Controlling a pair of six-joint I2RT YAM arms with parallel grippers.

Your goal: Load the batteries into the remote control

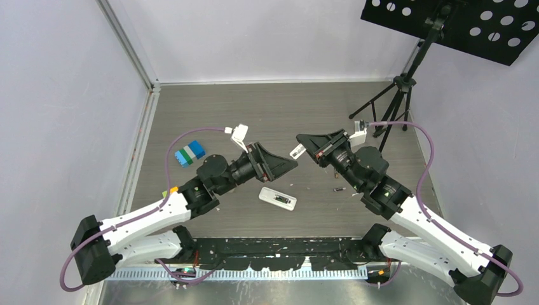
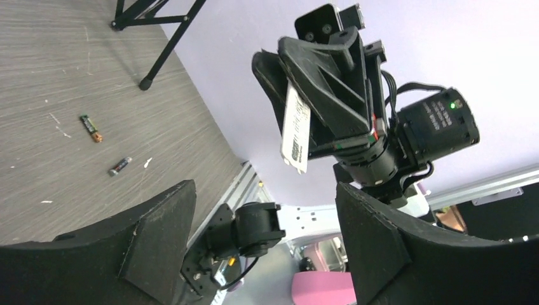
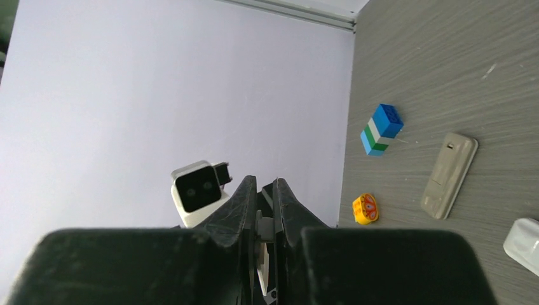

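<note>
The right gripper (image 1: 304,140) is pinched almost fully closed on a thin white plate (image 2: 295,127) with a printed label, held up in the air. My guess is that it's the remote's battery cover, though I can't be sure. Just beside it, at about its 7 o'clock in the overhead view, the left gripper (image 1: 289,163) hangs off the table with its jaws spread wide and nothing between them.

The remote control (image 1: 278,198) lies flat on the table (image 1: 210,114), at roughly 6 o'clock from the two gripper tips. It is back-up, with the dark recess showing. Whether a cell already sits in that recess I can't tell from here.

Two of the batteries (image 2: 91,128) lie loose on the wood, near each other but apart. They are out at about 3 o'clock of the remote, close to the right arm, and neither gripper is touching them.

So I'd say the job is in its early part. The back looks opened, but nothing is clearly loaded. What seems left is to set the plate down, pick up each cell, seat them in the recess and close the back again.
</note>
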